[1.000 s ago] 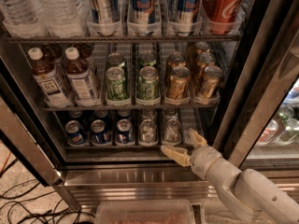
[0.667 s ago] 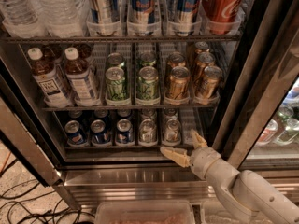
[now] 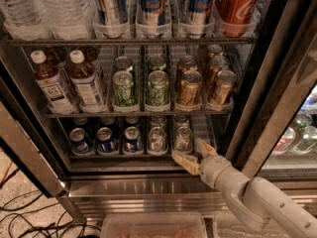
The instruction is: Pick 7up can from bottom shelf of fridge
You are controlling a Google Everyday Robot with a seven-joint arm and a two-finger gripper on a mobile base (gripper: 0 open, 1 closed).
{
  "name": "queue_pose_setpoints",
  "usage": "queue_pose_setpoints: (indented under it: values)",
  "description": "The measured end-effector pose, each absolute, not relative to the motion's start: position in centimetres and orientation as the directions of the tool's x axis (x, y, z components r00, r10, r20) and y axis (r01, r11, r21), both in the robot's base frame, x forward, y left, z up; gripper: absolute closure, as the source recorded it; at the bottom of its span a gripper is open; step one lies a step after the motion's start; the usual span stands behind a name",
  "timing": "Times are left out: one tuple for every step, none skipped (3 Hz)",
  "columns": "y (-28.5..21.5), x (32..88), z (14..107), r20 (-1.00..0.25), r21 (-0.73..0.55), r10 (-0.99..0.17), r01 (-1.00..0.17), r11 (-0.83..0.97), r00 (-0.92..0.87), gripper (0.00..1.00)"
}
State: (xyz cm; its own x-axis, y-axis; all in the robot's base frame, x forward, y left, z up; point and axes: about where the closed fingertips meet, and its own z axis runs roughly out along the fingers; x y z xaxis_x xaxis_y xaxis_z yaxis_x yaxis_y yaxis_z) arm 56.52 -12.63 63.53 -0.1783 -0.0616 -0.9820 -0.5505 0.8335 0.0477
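Observation:
The fridge stands open, with its door frame on the right. On the bottom shelf two pale silvery 7up cans stand side by side: one in the middle and one to its right. My gripper is open, just in front of and slightly below the right 7up can, at the shelf's front rail. One finger points left under the can and the other is at its right. The gripper holds nothing. My pale arm comes in from the lower right.
Three dark blue cans fill the shelf's left side. The rack above holds green cans, gold cans and tea bottles. The top rack has tall cans and water bottles. A clear bin sits on the floor below, with cables at the left.
The gripper has hardly moved, only edging slightly toward the right 7up can. It stays open and the cans have not moved.

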Motion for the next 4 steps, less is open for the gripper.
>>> queue_pose_setpoints:
  values:
    - [-11.7, 58.8, 62.4, -0.981, 0.042, -0.075, -0.567, 0.822, -0.182, 0.24]
    - [-11.8, 59.6, 61.8, -0.98, 0.048, -0.069, -0.559, 0.828, -0.186, 0.24]
    - [-12.5, 60.9, 61.6, -0.982, 0.054, -0.053, -0.537, 0.842, -0.183, 0.24]
    - [-12.9, 62.1, 61.4, -0.983, 0.054, -0.046, -0.525, 0.85, -0.176, 0.24]
